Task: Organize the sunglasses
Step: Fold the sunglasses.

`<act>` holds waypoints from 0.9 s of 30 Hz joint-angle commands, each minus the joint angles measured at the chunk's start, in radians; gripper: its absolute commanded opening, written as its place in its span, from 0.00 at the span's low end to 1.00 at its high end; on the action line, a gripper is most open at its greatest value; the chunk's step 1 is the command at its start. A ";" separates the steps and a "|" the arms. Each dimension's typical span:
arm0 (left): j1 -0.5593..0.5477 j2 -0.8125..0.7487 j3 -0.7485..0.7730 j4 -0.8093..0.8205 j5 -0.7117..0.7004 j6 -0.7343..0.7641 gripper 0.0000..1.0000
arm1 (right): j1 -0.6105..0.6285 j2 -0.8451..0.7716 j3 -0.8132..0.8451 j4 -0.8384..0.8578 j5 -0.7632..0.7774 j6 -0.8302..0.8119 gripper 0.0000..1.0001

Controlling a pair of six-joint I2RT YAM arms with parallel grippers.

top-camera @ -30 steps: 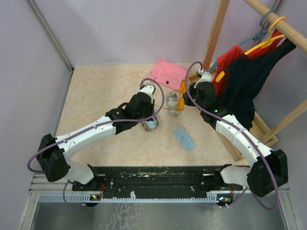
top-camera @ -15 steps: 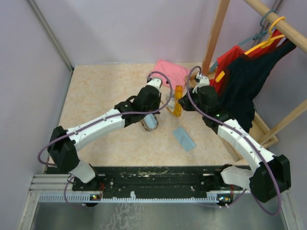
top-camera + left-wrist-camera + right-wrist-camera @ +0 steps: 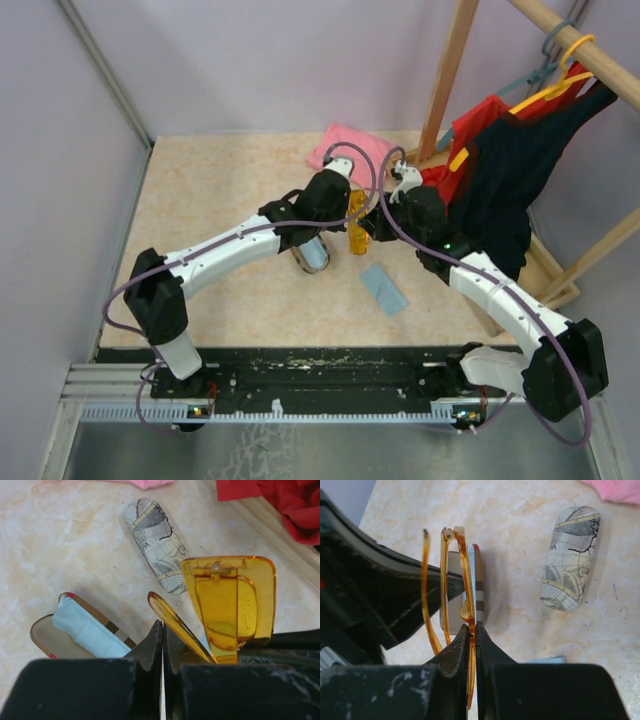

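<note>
Nearest, the open brown case lies on the table near its middle. Above it the right gripper pinches the orange sunglasses by the frame, upright and off the table. The left gripper, fully closed with nothing visibly held, sits beside the splayed temple arm. Nudge that arm flat gently, against a steady right pinch. The patterned case lies toward the far edge.

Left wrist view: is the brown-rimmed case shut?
No, the case lies open, with a light blue cloth resting inside it.
</note>
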 commanded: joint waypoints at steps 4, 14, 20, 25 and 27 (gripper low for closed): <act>-0.008 0.041 0.053 -0.038 0.033 0.003 0.00 | 0.044 0.017 0.042 0.073 -0.031 -0.016 0.00; 0.002 -0.009 0.015 -0.023 -0.025 0.002 0.10 | 0.048 -0.001 0.034 0.043 0.028 0.018 0.00; 0.091 -0.143 -0.114 0.027 0.029 -0.016 0.19 | 0.048 -0.023 0.041 -0.032 0.148 -0.003 0.00; 0.133 -0.195 -0.190 0.079 0.081 0.004 0.19 | 0.048 0.016 0.071 -0.069 0.161 -0.020 0.00; 0.132 -0.177 -0.185 0.078 0.104 0.008 0.17 | 0.048 0.038 0.091 -0.079 0.168 -0.010 0.00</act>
